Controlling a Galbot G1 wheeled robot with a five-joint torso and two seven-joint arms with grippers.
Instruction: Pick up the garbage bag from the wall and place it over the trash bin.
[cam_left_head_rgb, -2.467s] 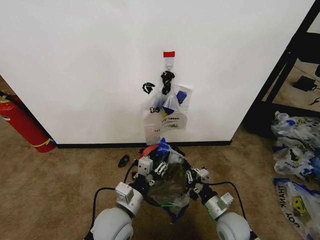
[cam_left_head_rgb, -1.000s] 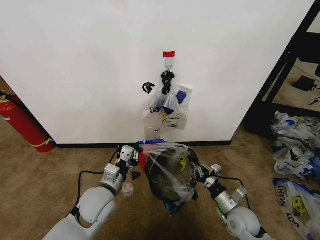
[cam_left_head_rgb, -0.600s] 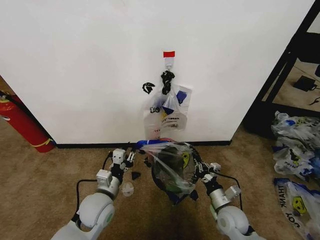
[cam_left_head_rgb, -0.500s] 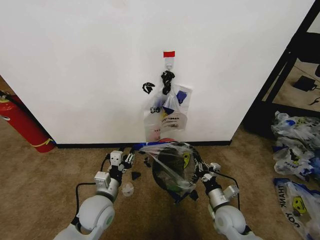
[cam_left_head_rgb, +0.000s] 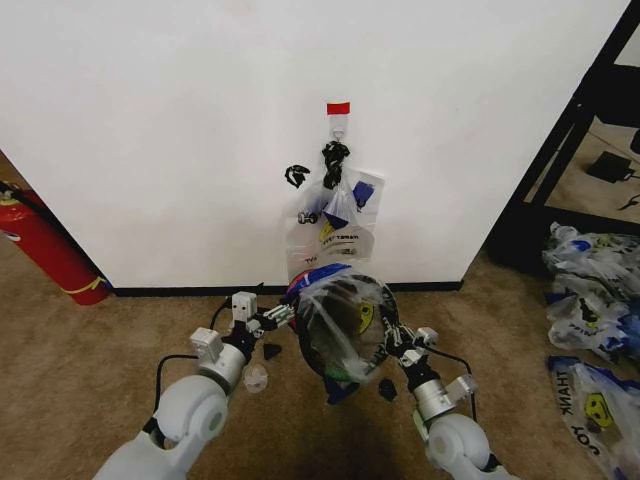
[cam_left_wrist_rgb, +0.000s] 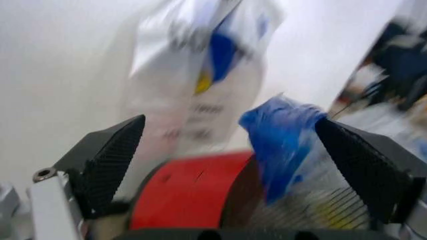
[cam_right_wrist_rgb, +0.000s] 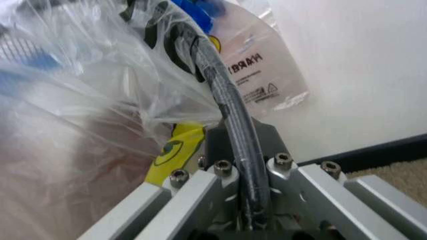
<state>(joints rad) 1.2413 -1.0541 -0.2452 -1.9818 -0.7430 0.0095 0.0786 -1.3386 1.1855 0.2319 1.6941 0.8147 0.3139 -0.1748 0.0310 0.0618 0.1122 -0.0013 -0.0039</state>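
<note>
Bag work goes best if the right gripper (cam_right_wrist_rgb: 247, 200), clamped on the trash bin (cam_left_head_rgb: 340, 330) rim, steadies it while the left gripper (cam_left_wrist_rgb: 233, 165), jaws apart, lets go of the garbage bag (cam_left_head_rgb: 345, 315) between them.

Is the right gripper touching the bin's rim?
Touching. The right wrist view shows the right gripper shut on the trash bin rim, with the garbage bag draped over it.

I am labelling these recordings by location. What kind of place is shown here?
Probably an indoor room, perhaps an office or lab corner set up for testing. It has a plain white wall with a black baseboard, brown carpet, a red fire extinguisher and a black shelf frame.
</note>
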